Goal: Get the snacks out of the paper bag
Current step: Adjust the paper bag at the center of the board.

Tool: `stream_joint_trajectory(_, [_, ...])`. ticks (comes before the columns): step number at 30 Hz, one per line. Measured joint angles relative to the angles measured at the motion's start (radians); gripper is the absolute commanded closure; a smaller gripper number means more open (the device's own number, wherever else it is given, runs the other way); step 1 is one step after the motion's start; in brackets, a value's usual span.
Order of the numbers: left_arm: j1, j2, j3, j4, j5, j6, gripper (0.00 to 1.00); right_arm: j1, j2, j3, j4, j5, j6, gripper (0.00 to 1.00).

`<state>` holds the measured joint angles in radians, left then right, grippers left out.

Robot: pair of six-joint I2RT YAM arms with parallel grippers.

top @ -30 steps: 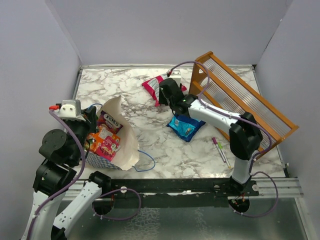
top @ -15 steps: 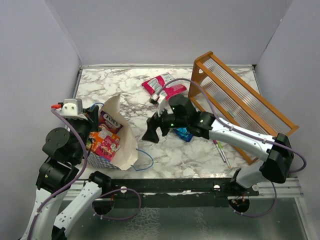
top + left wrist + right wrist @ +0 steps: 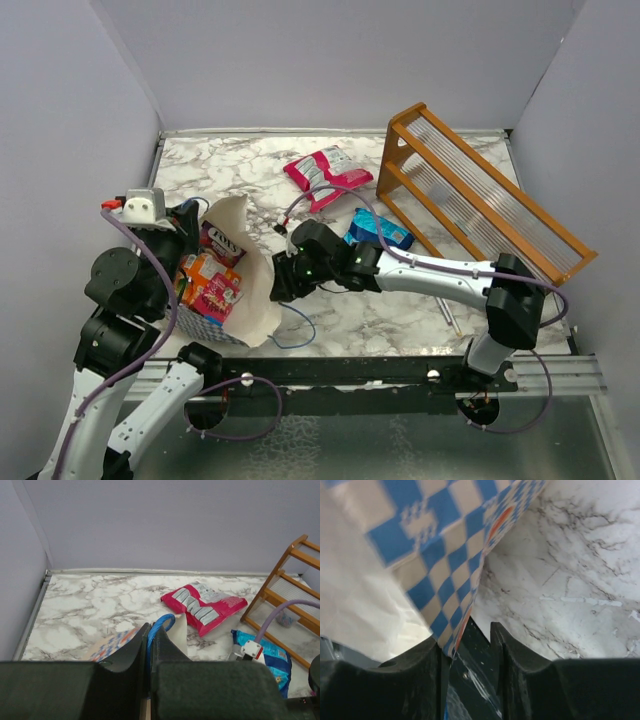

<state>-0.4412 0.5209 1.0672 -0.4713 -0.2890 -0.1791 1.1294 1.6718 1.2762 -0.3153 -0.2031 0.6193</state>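
The paper bag (image 3: 255, 300) stands open at the near left, blue-and-white checkered outside, cream inside. Snacks inside it: an orange-and-pink packet (image 3: 208, 285) and a purple one (image 3: 222, 243). My left gripper (image 3: 190, 228) is at the bag's far rim, shut on its blue handle (image 3: 162, 624). My right gripper (image 3: 281, 281) is open at the bag's right wall; in the right wrist view the checkered edge (image 3: 462, 615) hangs between the fingers, by the left one. A pink-and-white packet (image 3: 322, 170) and a blue packet (image 3: 380, 231) lie on the table.
An orange wooden slatted rack (image 3: 480, 195) leans at the back right. Two thin pens (image 3: 447, 312) lie near the right arm. A blue cord loop (image 3: 297, 325) lies on the marble in front of the bag. Grey walls enclose the table.
My right arm has swung left from the pink-and-white packet, which now lies uncovered, to the bag's right wall. The bag's mouth has shifted slightly. The left gripper keeps hold of the handle.
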Motion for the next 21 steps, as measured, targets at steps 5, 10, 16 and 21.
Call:
stream_joint_trajectory(5, [0.0, 0.041, 0.018, 0.083, -0.075, 0.045, 1.0, -0.003, 0.058, 0.042, 0.001, 0.079, 0.04, 0.79])
stream_joint_trajectory(10, [0.0, 0.098, 0.014, 0.213, -0.213, 0.151, 1.0, -0.003, 0.137, 0.141, 0.013, 0.13, 0.053, 0.94])
stream_joint_trajectory(16, [0.0, 0.206, 0.04, 0.314, -0.259, 0.293, 1.0, -0.006, 0.219, 0.229, 0.041, 0.178, 0.07, 0.99])
stream_joint_trajectory(21, [0.0, 0.245, 0.081, 0.328, -0.237, 0.375, 1.0, -0.019, 0.266, 0.281, 0.062, 0.224, 0.077, 0.98])
